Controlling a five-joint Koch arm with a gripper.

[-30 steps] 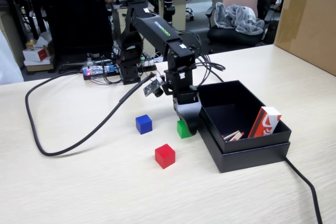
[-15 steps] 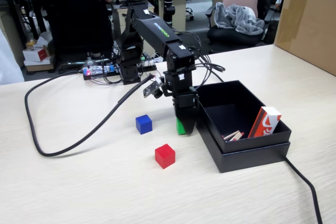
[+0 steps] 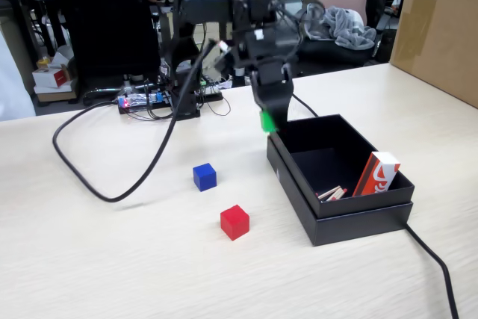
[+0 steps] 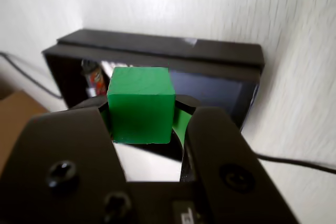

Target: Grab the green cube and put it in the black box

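My gripper (image 4: 142, 116) is shut on the green cube (image 4: 140, 103), which fills the middle of the wrist view between the two black jaws. In the fixed view the gripper (image 3: 269, 121) hangs in the air just over the far-left corner of the black box (image 3: 299, 184), and the green cube (image 3: 267, 121) shows as a small green patch at its tip. The black box (image 4: 157, 45) lies beyond the cube in the wrist view, open side up, with a red-and-white packet (image 3: 376, 174) leaning in its left end.
A blue cube (image 3: 204, 176) and a red cube (image 3: 234, 222) rest on the pale wooden table left of the box. A thick black cable (image 3: 112, 196) loops across the table's left half. A big brown carton (image 3: 441, 28) stands at the far right.
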